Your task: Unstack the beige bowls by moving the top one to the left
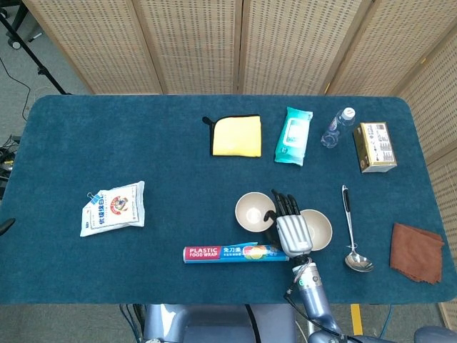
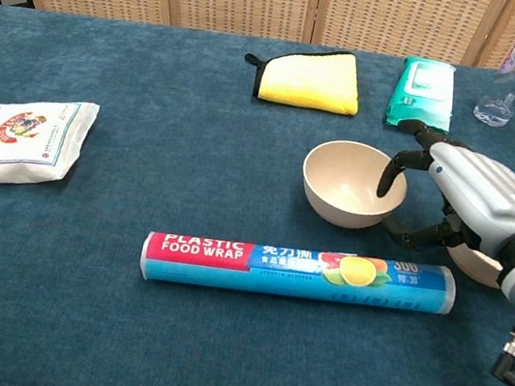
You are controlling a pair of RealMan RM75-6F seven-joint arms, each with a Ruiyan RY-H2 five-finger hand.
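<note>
Right robot hand (image 2: 452, 199) fingers spread over bowl (image 2: 352, 182) rim.

Two beige bowls, upright and side by side on the blue surface (image 1: 143, 143) — no longer stacked. The left bowl (image 2: 352, 183) (image 1: 253, 211) shows its whole round rim and pale inside; the right bowl (image 1: 319, 229) (image 2: 477, 264) lies just beside it, partly hidden.

Right robot hand (image 2: 452, 199) low over worktop, back of palm up, arm reaching in from near edge. Fingers (image 1: 284, 203) curved forward and down, spread; thumb (image 2: 417, 238) hooked underneath, apart from them. Left robot hand out of view but for a fingertip at the head view's left edge.
</note>
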